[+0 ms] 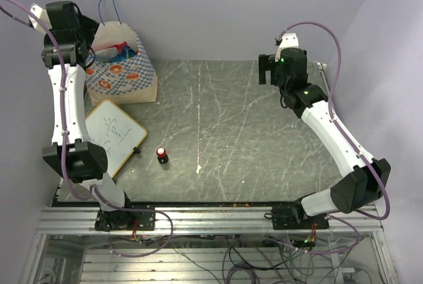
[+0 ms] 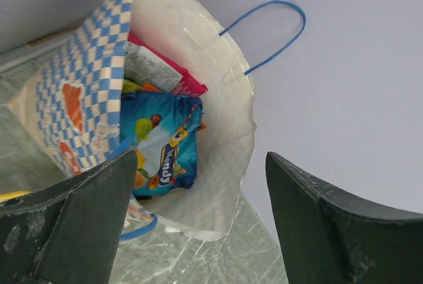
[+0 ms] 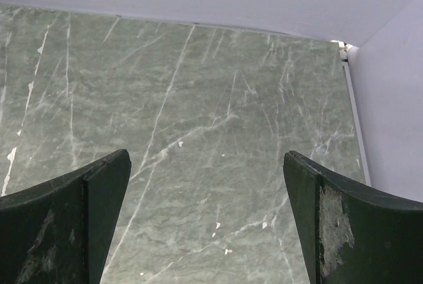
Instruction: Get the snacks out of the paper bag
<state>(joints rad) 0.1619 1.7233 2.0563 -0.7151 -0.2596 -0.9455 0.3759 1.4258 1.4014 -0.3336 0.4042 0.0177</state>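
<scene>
Bright, soft, even light; faint shadows; sharp focus.

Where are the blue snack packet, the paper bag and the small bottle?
blue snack packet [image 2: 162,142]: left wrist view, middle of its face.
paper bag [image 2: 225,115]: left wrist view, inner back wall.
small bottle [image 1: 161,155]: top external view, its body.

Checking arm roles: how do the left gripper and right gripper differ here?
The left gripper hangs above the open paper bag, snacks below it; the right gripper faces only the table. The left sits back-left, the right back-right. Both are open and empty.
</scene>
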